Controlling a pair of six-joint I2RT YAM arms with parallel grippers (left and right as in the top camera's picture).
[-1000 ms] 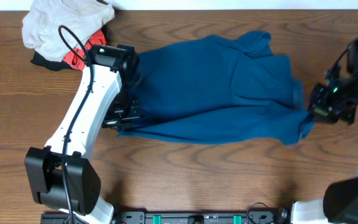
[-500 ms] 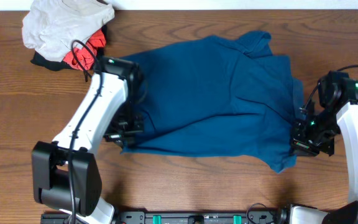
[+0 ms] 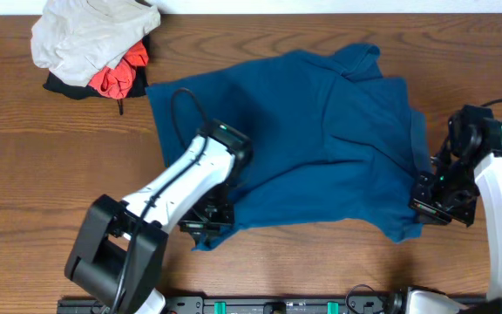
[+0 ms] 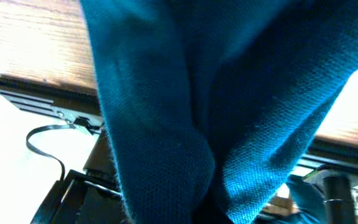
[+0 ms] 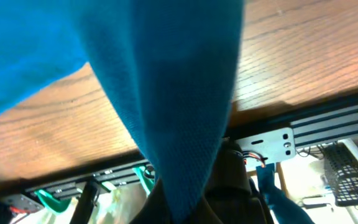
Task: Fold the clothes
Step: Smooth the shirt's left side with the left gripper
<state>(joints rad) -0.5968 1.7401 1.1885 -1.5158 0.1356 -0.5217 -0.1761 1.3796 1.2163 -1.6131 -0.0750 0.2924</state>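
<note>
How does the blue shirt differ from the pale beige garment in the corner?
The blue shirt lies spread across the middle of the table; the pale beige garment is bunched in the far left corner. The left gripper and right gripper clamp the shirt; neither touches the beige garment. The shirt also covers far more table. Both are soft cloth.

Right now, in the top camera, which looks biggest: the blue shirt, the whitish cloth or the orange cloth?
Largest: blue shirt
Middle: whitish cloth
Smallest: orange cloth, partly hidden under the whitish one
</note>
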